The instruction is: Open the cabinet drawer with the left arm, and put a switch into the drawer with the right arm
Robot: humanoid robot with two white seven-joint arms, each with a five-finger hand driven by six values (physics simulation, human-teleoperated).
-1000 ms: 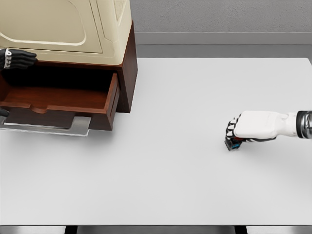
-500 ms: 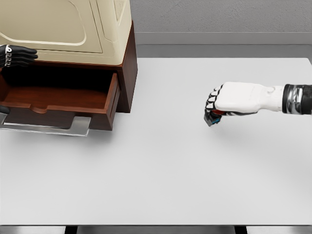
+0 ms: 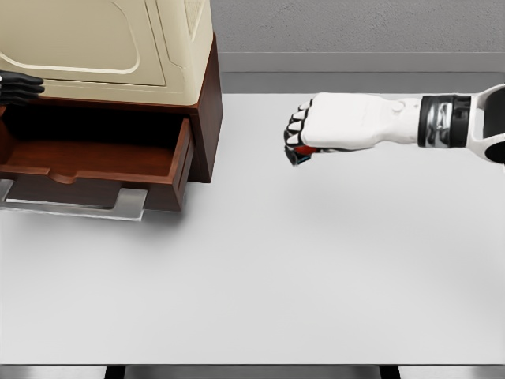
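- Switch point(image 3: 299, 151): a small dark item showing red and a trace of blue, now being carried above the white table point(image 3: 260, 276). A second ago it was sitting on the tabletop well to the right; half a second ago it was already lifted; it is now nearer the cabinet and higher in the picture.
- Right hand point(image 3: 331, 132): fingers are curling tightly into a fist around the switch, which is peeking out beneath the black-jointed knuckles at the fist's left end. The arm is reaching in from the right edge and has been travelling leftward across all three pictures.
- Drawer point(image 3: 95, 162): standing pulled out, as in both earlier pictures. Its reddish-brown interior is showing no contents. A metal handle point(image 3: 75, 207) is running along its front edge. The switch is hanging well apart from it, to the right.
- Cabinet point(image 3: 207, 110): dark wood body under a cream-coloured upper part point(image 3: 102, 43), occupying the table's far left corner.
- Left hand point(image 3: 17, 84): only dark fingertips are showing at the left edge, by the cabinet's front above the drawer opening; whether they are spread or curled cannot be told. They have been drawing back toward the edge since a second ago.
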